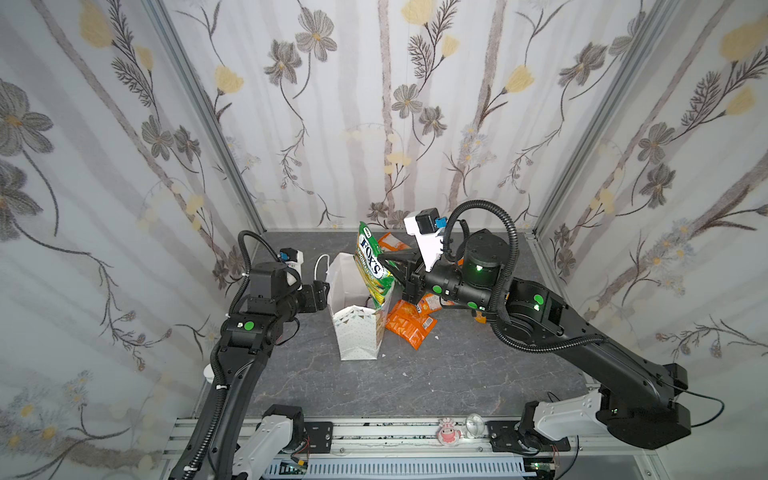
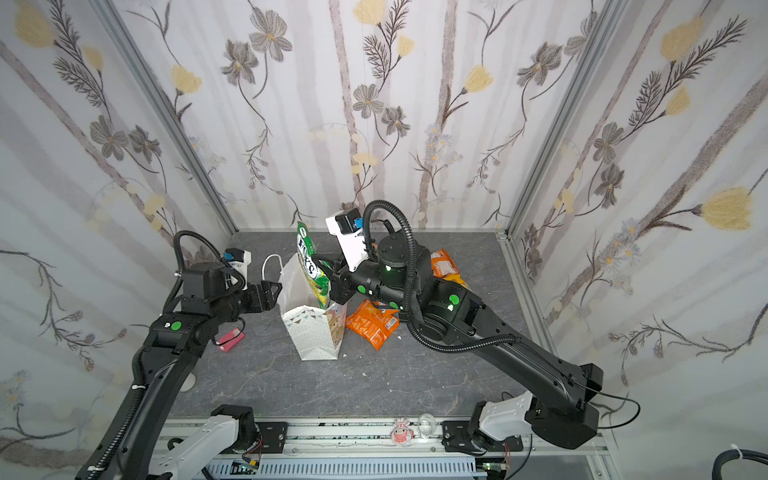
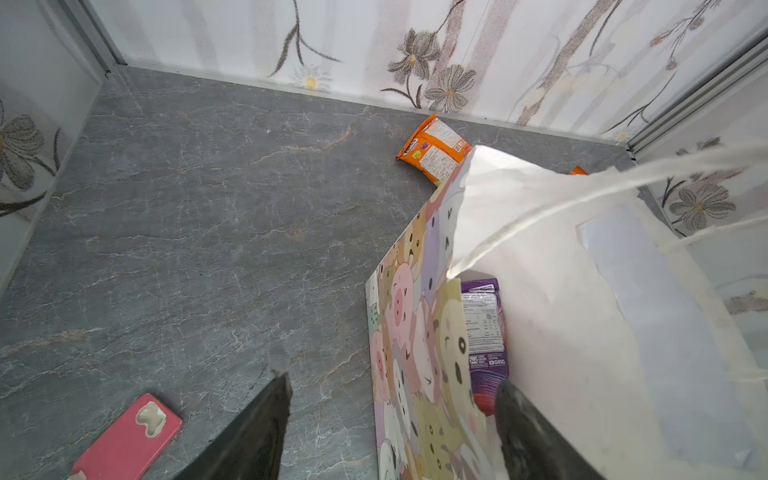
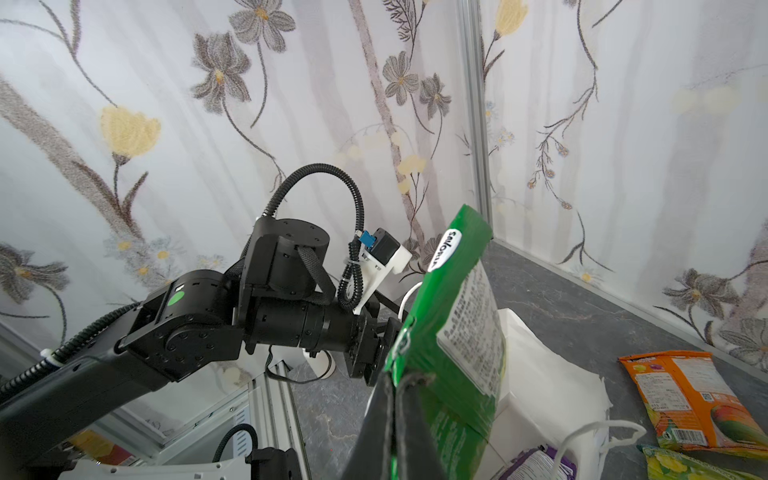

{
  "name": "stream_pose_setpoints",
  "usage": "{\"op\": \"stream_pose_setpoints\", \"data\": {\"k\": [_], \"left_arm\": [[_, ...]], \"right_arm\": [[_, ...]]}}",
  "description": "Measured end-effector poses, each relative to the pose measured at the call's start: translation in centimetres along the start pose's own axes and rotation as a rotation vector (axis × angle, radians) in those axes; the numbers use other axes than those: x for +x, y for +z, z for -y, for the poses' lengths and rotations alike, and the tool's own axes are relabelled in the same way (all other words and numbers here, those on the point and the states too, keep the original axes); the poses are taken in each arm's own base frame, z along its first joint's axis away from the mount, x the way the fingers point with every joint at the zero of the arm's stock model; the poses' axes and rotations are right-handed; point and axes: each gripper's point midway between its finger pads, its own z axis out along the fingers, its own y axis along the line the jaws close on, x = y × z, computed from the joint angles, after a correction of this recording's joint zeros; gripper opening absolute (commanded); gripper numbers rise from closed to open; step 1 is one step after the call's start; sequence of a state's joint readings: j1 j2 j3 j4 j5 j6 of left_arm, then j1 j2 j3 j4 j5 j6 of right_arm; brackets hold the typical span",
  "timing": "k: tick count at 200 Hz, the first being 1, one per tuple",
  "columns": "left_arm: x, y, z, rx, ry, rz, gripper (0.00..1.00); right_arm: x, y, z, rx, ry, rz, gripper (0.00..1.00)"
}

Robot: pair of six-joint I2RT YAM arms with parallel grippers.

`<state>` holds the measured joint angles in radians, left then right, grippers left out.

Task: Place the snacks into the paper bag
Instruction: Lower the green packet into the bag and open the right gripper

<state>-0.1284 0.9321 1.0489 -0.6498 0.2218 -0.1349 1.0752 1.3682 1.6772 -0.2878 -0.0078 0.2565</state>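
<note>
- The paper bag [image 1: 357, 336] [image 2: 311, 336] stands up in the middle of the gray table [image 1: 415, 386]. Its top is open.
- The right gripper [image 1: 386, 262] [image 2: 323, 265] [image 4: 399, 382] is pinched tight on the edge of a green packet [image 1: 372, 266] [image 2: 311, 266] [image 4: 457, 332].
- The green packet hangs over the open top of the bag. Its low end dips into the bag at the right side.
- The left gripper [image 1: 322, 291] [image 2: 274, 291] [image 3: 392, 378] is at the left wall of the bag. Its two fingers stand apart, one outside the bag and one inside, with the wall between them. The outside finger is not touching the wall.
- A purple packet [image 3: 484, 328] [image 4: 536, 461] lies inside the bag.
- Orange packets [image 1: 409, 324] [image 2: 370, 324] lie on the table just right of the bag, partly under the right arm.
- One more orange packet [image 1: 392, 243] [image 3: 434, 151] lies on the far side of the bag.
- A yellow packet [image 4: 685, 463] lies next to an orange one in the right wrist view.
- A flat pink thing [image 2: 230, 340] [image 3: 129, 436] lies on the table to the left of the bag, under the left arm.
</note>
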Motion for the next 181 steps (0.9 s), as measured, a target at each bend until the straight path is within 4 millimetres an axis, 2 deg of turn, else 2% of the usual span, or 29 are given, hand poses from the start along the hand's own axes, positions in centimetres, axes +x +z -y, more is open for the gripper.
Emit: {"op": "stream_pose_setpoints", "data": {"k": [65,162,181], "left_arm": [[0.1,0.0,0.0,0.0,0.0,0.002,0.78],[0.2,-0.1,-0.1,0.0,0.0,0.002,0.79],[0.3,0.0,-0.1,0.0,0.0,0.0,0.82]], "right_arm": [[2.2,4.1,1.9,0.09,0.021,-0.037,0.0],[5.6,8.9,4.5,0.125,0.012,-0.084,0.0],[6.5,9.4,5.1,0.133,0.021,-0.106,0.0]]}}
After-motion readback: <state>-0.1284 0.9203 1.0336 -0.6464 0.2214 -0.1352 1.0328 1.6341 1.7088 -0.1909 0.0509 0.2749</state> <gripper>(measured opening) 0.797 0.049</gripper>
